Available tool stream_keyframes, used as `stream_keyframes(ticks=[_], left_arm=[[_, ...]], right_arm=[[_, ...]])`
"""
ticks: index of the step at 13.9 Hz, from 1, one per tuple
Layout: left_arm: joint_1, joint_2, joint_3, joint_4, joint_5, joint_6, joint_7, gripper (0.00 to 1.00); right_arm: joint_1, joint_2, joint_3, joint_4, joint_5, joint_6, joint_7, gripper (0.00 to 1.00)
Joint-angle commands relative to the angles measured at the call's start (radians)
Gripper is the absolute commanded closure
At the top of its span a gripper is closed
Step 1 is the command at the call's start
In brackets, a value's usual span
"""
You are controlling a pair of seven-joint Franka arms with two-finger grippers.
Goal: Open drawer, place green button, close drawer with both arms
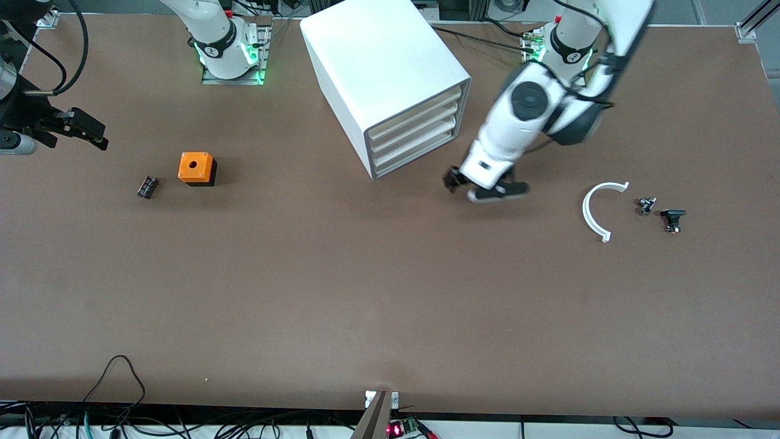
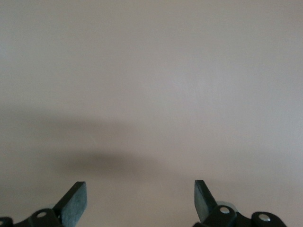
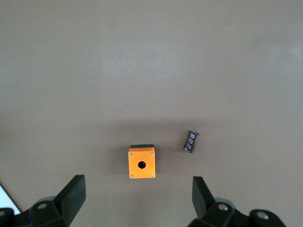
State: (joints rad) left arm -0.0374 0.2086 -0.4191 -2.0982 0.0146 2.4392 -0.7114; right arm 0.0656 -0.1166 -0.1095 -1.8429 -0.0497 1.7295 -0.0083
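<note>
The white cabinet [image 1: 378, 67] stands at the middle back of the table. Its lowest drawer [image 1: 415, 156] is shut, like the three above it. A small dark part that may be the button [image 1: 646, 205] lies toward the left arm's end; no green cap shows. My left gripper [image 1: 454, 181] is open and empty, well above bare table just in front of the drawers; its wrist view [image 2: 140, 194] shows only table. My right gripper [image 1: 91, 133] is open and empty, high at the right arm's end; in its wrist view [image 3: 138, 194] it is above the orange cube.
An orange cube with a hole [image 1: 196, 167] [image 3: 141, 162] and a small black cylinder [image 1: 147, 186] [image 3: 191, 142] lie toward the right arm's end. A white curved strip [image 1: 594, 210] and a flat black-topped part [image 1: 672, 218] lie beside the small dark part.
</note>
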Motion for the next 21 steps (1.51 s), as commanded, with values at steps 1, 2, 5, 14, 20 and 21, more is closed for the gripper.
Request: stream_keyframes(ticks=[1, 2, 5, 14, 20, 21], left_arm=[[0.027, -0.111, 0.086, 0.021, 0.024, -0.095, 0.209, 0.0], [0.036, -0.153, 0.121, 0.055, 0.024, -0.174, 0.312, 0.0], [0.036, -0.234, 0.239, 0.193, 0.018, -0.467, 0.617, 0.0], [0.05, -0.282, 0.352, 0.421, 0.018, -0.904, 0.853, 0.0], [0.05, -0.278, 0.352, 0.425, 0.013, -0.898, 0.851, 0.0], [0.05, -0.278, 0.352, 0.426, 0.015, -0.898, 0.851, 0.0]], right_arm=[[-0.007, 0.005, 0.005, 0.024, 0.01, -0.025, -0.009, 0.0], [-0.007, 0.005, 0.005, 0.024, 0.011, -0.025, -0.007, 0.0], [-0.007, 0.006, 0.005, 0.024, 0.013, -0.025, -0.002, 0.0], [-0.006, 0.011, 0.005, 0.024, 0.013, -0.025, -0.001, 0.0], [-0.006, 0.012, 0.005, 0.024, 0.013, -0.025, -0.001, 0.0], [-0.006, 0.012, 0.005, 0.024, 0.013, -0.024, -0.001, 0.0]])
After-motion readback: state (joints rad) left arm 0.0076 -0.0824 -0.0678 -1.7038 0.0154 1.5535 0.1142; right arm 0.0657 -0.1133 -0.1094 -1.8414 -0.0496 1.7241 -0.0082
